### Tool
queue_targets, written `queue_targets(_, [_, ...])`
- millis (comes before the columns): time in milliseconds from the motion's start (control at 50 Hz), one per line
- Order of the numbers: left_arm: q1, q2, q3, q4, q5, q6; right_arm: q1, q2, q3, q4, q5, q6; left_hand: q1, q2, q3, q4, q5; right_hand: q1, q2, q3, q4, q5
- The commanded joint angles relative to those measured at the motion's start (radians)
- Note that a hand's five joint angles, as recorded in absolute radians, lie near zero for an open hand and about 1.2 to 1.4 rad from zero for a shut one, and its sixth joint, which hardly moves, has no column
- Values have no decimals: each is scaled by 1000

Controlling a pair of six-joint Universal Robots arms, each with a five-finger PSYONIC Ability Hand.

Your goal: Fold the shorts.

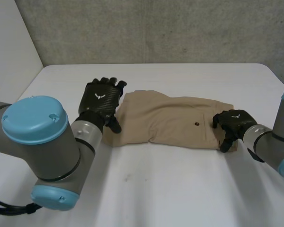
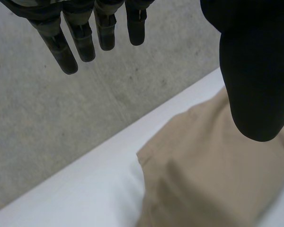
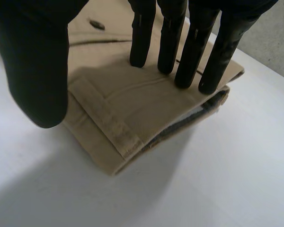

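Left hand (image 1: 97, 107): straight spread fingers (image 2: 66, 54), 9 o'clock of beige shorts (image 1: 170, 120).
Right hand (image 1: 233, 124): we see straight fingers (image 3: 143, 38) touching waistband (image 3: 106, 120), 3 o'clock.
Emblem (image 1: 100, 97): white, hand backs.

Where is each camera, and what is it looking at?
Head view: behind and between the arms, looking down at the table, tan shorts, left hand and right hand.
Left wrist view: on the left wrist, looking past its straight fingers at the shorts' end and wall.
Right wrist view: on the right wrist, its fingers touching the waistband.
All share the shorts.
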Motion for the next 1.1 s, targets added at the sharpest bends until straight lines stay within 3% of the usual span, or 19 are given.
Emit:
queue_targets(20, [13, -2, -23, -11, -4, -15, 1, 68, -22, -69, 9, -34, -11, -25, -34, -23, -41, 570, 497, 500, 500, 521])
queue_targets(80, [15, -3, -25, -11, -4, -15, -3, 62, -16, -90, 9, -46, -14, -28, -37, -26, -44, 954, 881, 885, 884, 905])
queue_targets(220, [16, -2, -23, -13, -5, -15, -63, 16, -15, -80, 9, -112, -14, -28, -37, -26, -44, 955, 882, 886, 885, 906])
queue_targets(300, [18, 11, -29, -19, -4, -13, -109, -57, -7, -50, 10, -226, -14, -28, -37, -26, -44, 955, 882, 886, 885, 906])
queue_targets(460, [28, 44, -57, -31, -4, -13, -146, -136, -32, -10, 73, -606, -18, -32, -41, -30, -47, 955, 882, 886, 885, 906])
queue_targets(540, [30, 46, -54, -31, -4, -13, -21, -142, -87, -40, 72, -726, -18, -32, -41, -30, -47, 955, 882, 886, 885, 906])
queue_targets(580, [30, 46, -46, -31, -4, -13, 102, -134, -128, -69, 35, -761, -17, -31, -40, -29, -47, 955, 882, 886, 885, 906])
queue_targets(700, [27, 44, -17, -28, -5, -9, 321, -30, -156, -96, -172, -792, -18, -32, -41, -30, -47, 955, 882, 886, 885, 906])
queue_targets(760, [25, 43, 6, -26, -5, -9, 368, 10, -147, -76, -224, -806, -18, -32, -41, -30, -47, 955, 882, 886, 885, 906])
queue_targets(780, [25, 41, 12, -26, -5, -9, 380, 30, -144, -60, -234, -804, -18, -32, -41, -30, -47, 715, 642, 646, 645, 666])
queue_targets(840, [24, 32, 35, -22, -4, -2, 386, 35, -141, -23, -238, -789, -18, -32, -41, -30, -47, 189, 115, 119, 119, 140])
queue_targets(920, [22, 15, 92, -19, -2, 1, 383, 25, -148, -1, -243, -671, -18, -32, -41, -30, -47, -123, -196, -193, -193, -172])
queue_targets(940, [22, 6, 107, -19, -1, 1, 360, 15, -156, -1, -243, -569, -17, -31, -40, -29, -47, -266, -340, -336, -336, -315])
queue_targets(1000, [19, -44, 196, -33, 4, 2, 299, -30, -164, -3, -240, -356, -18, -32, -41, -30, -47, -266, -340, -336, -336, -315])
queue_targets(1020, [19, -60, 222, -37, 4, 2, 264, -72, -165, -4, -241, -198, -18, -32, -41, -30, -47, -266, -340, -336, -336, -315])
queue_targets(1100, [-5, -159, 369, -112, 10, 2, 202, -137, -182, -4, -238, 126, -18, -32, -41, -30, -47, -266, -340, -336, -336, -315])
